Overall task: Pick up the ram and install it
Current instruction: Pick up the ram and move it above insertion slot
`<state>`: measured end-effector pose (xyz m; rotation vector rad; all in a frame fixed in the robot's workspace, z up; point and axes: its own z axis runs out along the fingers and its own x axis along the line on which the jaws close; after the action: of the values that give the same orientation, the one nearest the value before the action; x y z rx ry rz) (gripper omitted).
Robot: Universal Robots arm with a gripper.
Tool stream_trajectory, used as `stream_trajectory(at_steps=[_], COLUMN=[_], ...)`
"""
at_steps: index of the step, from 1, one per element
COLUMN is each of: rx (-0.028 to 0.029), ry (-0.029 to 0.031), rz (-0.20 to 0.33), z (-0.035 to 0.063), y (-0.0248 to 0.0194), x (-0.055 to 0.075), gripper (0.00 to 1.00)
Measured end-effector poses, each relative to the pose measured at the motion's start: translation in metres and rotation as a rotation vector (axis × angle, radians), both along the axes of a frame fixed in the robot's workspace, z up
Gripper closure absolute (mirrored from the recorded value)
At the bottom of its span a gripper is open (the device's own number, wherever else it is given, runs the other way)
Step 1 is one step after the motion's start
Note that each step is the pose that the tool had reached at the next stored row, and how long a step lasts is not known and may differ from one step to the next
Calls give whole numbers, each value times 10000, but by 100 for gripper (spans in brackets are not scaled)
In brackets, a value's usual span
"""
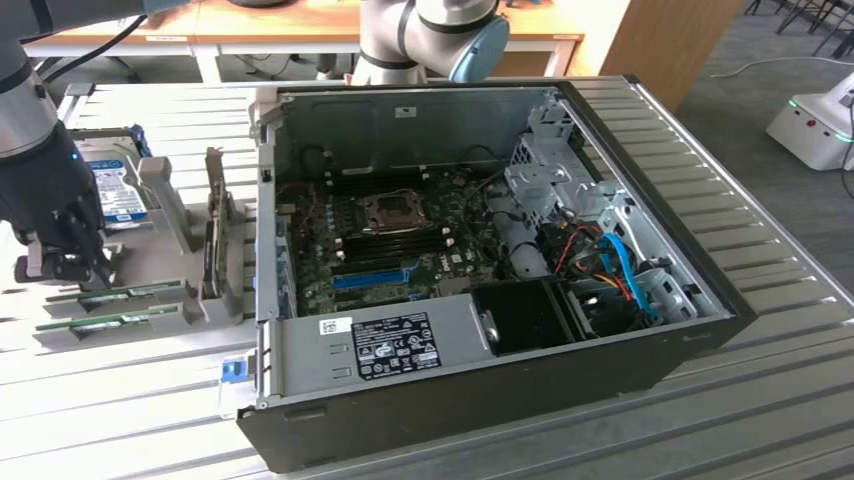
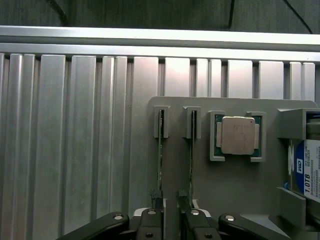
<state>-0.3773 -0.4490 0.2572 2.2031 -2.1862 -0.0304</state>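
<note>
Two green ram sticks (image 1: 114,293) stand on edge in a grey holder (image 1: 80,335) at the exterior view's left, beside the open computer case (image 1: 467,250). The wrist view sees them edge-on as two thin lines, one ram stick (image 2: 160,150) and the other ram stick (image 2: 192,150). My black gripper (image 1: 56,265) hangs just above the near end of the sticks. In the wrist view the gripper (image 2: 170,210) is open, its fingers (image 2: 156,212) a small gap apart, with bare holder between them. The black memory slots (image 1: 400,235) lie inside the case beside the processor socket.
On the holder (image 2: 230,185) also sit a square processor (image 2: 238,135) and a blue-labelled hard drive (image 2: 309,172). A card stands upright (image 1: 214,235) in the holder, at its side nearest the case wall. A bright blue expansion slot (image 1: 371,278) is on the motherboard. The table is ribbed aluminium (image 2: 75,140).
</note>
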Motion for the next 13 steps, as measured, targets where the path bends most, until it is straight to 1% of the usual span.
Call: stream_trajectory(at_steps=[11,12,13], rx=[0,-1,0], ry=[-1,0,0], rz=[0,0,0], z=[-4,-3,-4], y=[-2,-2,-2], x=[0,0,0], gripper=[74,68,68])
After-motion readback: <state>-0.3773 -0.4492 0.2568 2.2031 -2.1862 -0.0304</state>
